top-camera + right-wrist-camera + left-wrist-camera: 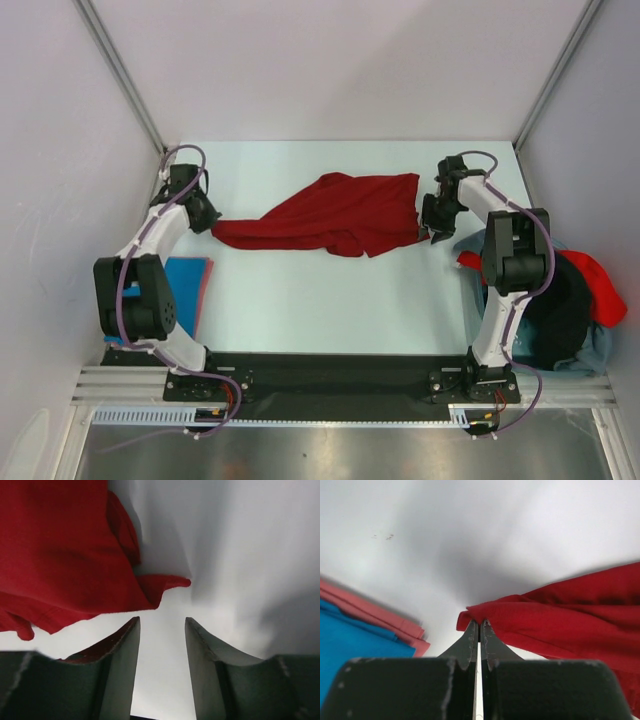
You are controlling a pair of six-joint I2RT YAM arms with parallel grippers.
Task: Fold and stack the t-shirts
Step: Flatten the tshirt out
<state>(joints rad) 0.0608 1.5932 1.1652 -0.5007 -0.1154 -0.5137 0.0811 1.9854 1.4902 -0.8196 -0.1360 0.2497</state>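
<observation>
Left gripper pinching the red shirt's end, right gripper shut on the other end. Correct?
No. The left gripper does pinch the dark red t-shirt, but the right gripper is open, bare table between its fingers and the cloth beside them. The right wrist view shows it.

Place was a lab test cell: white panel walls (60,150) left, right, far; aluminium struts (118,72) framed the corners.

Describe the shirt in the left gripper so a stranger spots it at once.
On the pale table, look at the middle. The dark red t-shirt lies there rumpled, one end in the left gripper. Unlike the folded blue shirt and the right-hand heap, it lies unfolded.
</observation>
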